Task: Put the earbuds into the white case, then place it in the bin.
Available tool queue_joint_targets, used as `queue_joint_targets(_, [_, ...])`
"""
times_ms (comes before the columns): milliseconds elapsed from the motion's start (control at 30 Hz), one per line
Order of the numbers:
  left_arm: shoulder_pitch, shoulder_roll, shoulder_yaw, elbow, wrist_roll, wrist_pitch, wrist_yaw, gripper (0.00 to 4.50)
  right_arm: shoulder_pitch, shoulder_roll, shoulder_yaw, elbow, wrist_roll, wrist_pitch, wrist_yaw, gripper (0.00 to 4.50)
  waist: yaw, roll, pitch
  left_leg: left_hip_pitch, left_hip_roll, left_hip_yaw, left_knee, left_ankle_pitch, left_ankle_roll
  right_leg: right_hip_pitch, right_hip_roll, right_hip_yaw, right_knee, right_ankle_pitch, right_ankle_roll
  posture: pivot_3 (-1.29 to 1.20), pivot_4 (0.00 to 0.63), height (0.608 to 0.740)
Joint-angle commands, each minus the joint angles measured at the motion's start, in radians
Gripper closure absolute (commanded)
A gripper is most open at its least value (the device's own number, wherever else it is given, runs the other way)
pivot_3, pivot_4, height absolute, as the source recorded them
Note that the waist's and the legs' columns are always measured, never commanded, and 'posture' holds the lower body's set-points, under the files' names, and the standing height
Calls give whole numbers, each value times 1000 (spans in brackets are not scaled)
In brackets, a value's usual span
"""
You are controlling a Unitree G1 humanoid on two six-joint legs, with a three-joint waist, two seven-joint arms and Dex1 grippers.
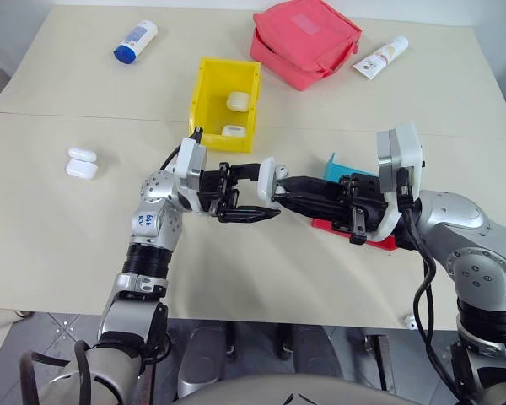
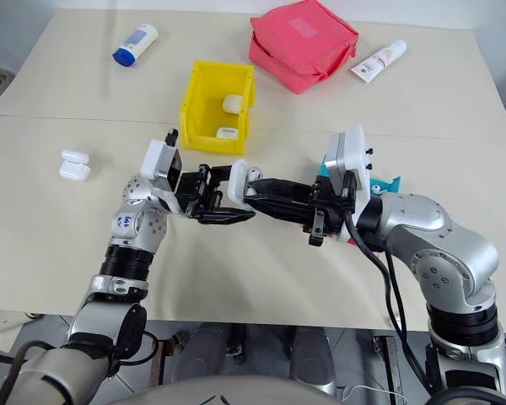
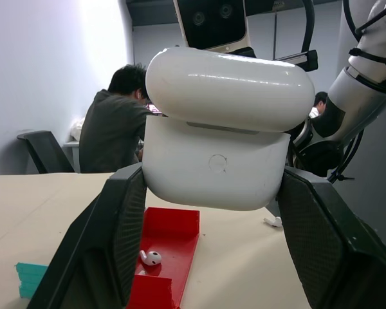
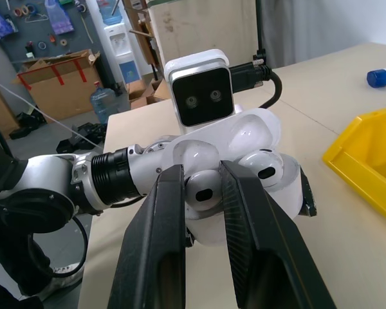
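Above the table's middle, my left gripper (image 1: 264, 194) is shut on the white case (image 3: 222, 164), whose lid (image 3: 228, 80) is hinged open. My right gripper (image 4: 202, 193) comes in from the right and is shut on one earbud (image 4: 199, 192), which it holds at the case's open mouth. A second earbud (image 4: 260, 164) sits in the case beside it. Another earbud (image 3: 150, 257) lies in the red tray (image 3: 174, 235), and one more (image 3: 273, 222) lies on the table. The yellow bin (image 1: 204, 89) stands behind the grippers with two white cases (image 1: 238, 101) inside.
One more white case lies at the left of the table. A blue tray (image 1: 341, 166) sits by the red tray under my right arm. At the back are a red pouch (image 1: 304, 42), a white-and-blue bottle (image 1: 135, 40) and a tube (image 1: 381, 56). A person (image 3: 112, 132) sits beyond the table.
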Motion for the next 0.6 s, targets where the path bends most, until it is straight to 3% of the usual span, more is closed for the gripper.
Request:
queue_joint_targets(33, [-30, -6, 22, -26, -27, -19, 4, 1772, -4, -20, 9, -18, 1, 6, 26, 3333, 0, 0, 0, 0, 0, 0, 0, 0, 0, 0, 0, 0, 0, 0, 0, 0, 150, 740])
queue_joint_targets(167, [-32, -6, 22, -22, -25, -23, 5, 1772, -8, -17, 12, -23, -13, -4, 32, 2137, 0, 0, 0, 0, 0, 0, 0, 0, 0, 0, 0, 0, 0, 0, 0, 0, 150, 740])
queue_joint_targets(600, [-14, 17, 20, 0, -10, -21, -9, 1772, -32, -33, -10, -45, -23, -14, 49, 2137, 0, 0, 0, 0, 0, 0, 0, 0, 0, 0, 0, 0, 0, 0, 0, 0, 150, 740])
